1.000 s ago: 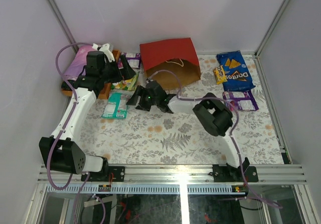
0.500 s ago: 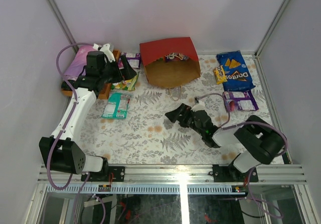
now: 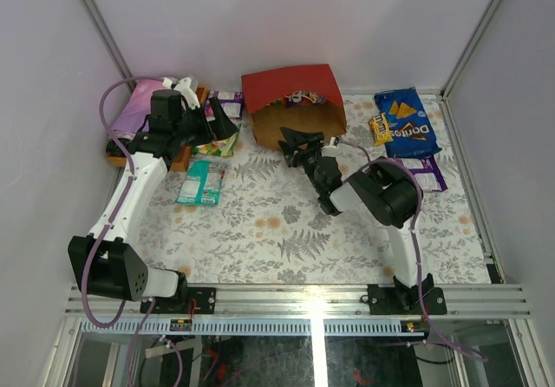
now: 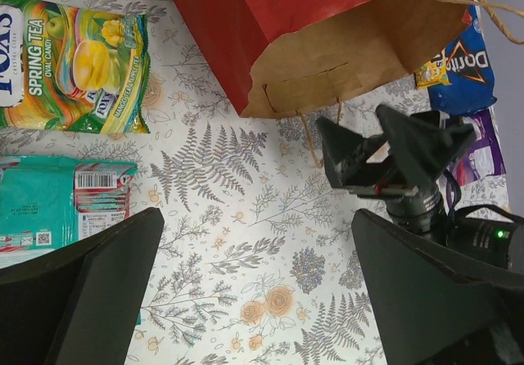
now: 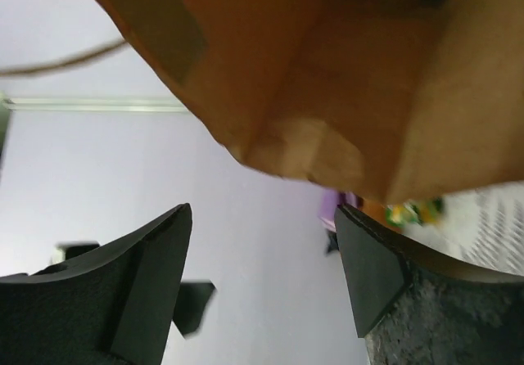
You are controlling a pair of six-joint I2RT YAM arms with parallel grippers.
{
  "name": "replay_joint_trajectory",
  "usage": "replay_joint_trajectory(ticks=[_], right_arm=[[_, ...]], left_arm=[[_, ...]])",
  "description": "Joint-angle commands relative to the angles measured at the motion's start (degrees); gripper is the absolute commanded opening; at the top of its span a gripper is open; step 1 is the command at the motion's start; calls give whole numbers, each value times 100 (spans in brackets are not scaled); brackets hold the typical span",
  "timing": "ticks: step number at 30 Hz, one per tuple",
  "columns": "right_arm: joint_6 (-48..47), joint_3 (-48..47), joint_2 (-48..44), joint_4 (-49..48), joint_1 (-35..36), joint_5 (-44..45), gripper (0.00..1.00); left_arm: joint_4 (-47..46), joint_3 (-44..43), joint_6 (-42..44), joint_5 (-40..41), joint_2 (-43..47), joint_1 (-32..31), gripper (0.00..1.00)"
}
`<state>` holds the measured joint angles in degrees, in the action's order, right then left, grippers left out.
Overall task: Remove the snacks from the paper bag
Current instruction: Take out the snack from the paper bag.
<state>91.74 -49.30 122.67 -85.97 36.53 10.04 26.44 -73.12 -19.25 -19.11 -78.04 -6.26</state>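
Observation:
The red paper bag [image 3: 290, 88] lies on its side at the back, its brown mouth facing me. A purple-white pack [image 3: 300, 98] shows inside it. My right gripper [image 3: 302, 137] is open and empty at the bag's mouth. In the right wrist view the brown inside [image 5: 327, 78] fills the top, above my open right gripper [image 5: 262, 283]. My left gripper [image 3: 217, 125] is open and empty above the yellow-green candy bag [image 3: 218, 144], and shows again in its wrist view [image 4: 262, 291]. The teal pouch [image 3: 201, 183], the blue Doritos bag [image 3: 406, 122] and another purple-white pack [image 3: 416, 172] lie on the table.
A pink-purple folded cloth [image 3: 137, 111] lies at the back left behind the left arm. A small orange packet [image 3: 379, 129] sits beside the Doritos bag. A purple-white pack [image 3: 230, 102] lies left of the paper bag. Grey walls close in the back and sides.
My right gripper swung from left of the bag's front out to mid-table, then back up to the bag's mouth. The bag's inside now shows. The left arm has not moved.

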Motion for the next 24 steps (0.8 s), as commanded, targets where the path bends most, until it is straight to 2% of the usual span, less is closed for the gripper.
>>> replay_joint_trajectory(ticks=[1,5,8,14,17,24], right_arm=[[722,-819,154,571,-109,994,78],[1368,-1773,595,1851,-255,1257,77],[1513,-2536,1006,2499,-372,1470,76],[2018,-4009,1658,4327,-734,2079,83],[2118,-4668,1979,4812,-928,2310,84],[1798,-6000,2459,6778,-1217,2654,86]], left_arm=[[-304,41,-13,-79,167,55,100],[-314,35,-53,-228,159,55,100],[-321,51,-51,-258,203,49,100],[-332,67,-28,-170,342,50,100],[-332,68,-38,-223,348,54,100],[-350,64,-70,-362,366,55,100]])
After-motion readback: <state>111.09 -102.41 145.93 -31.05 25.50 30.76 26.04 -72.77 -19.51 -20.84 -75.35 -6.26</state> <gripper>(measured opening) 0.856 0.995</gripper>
